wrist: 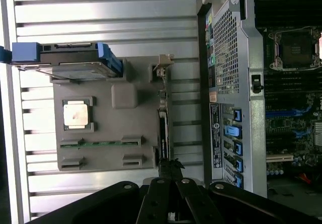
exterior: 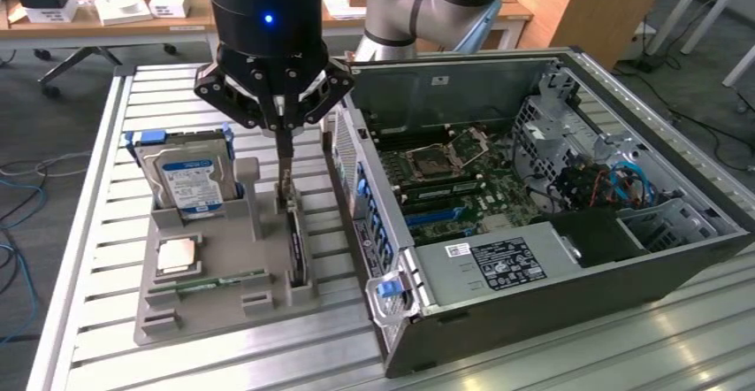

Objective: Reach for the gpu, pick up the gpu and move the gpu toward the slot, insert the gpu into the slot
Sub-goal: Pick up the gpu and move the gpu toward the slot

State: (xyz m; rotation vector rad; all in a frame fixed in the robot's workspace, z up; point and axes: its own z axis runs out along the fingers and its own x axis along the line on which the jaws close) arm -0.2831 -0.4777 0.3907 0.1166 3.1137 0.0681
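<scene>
The gpu (exterior: pixel 295 248) stands on its edge in the right-hand groove of a grey holder tray (exterior: pixel 212 298), with its pale end bracket (exterior: pixel 286 183) at the far end. In the wrist view the gpu (wrist: pixel 163 128) shows edge-on, with its bracket (wrist: pixel 162 69) near the hard drive. My gripper (exterior: pixel 283 131) hangs above the card's near end, its fingers drawn together to a point. I cannot tell whether they touch the card. The gripper (wrist: pixel 171 167) overlaps the card's near end in the wrist view. The slot (exterior: pixel 439 217) is a blue strip on the motherboard inside the open computer case.
The tray also holds a blue-labelled hard drive (exterior: pixel 189 179), a CPU chip (exterior: pixel 177 255) and a memory stick (exterior: pixel 218 281). The computer case (exterior: pixel 708 232) lies open at the exterior view's right, its wall close beside the tray. Everything rests on a slatted metal table (exterior: pixel 83 232).
</scene>
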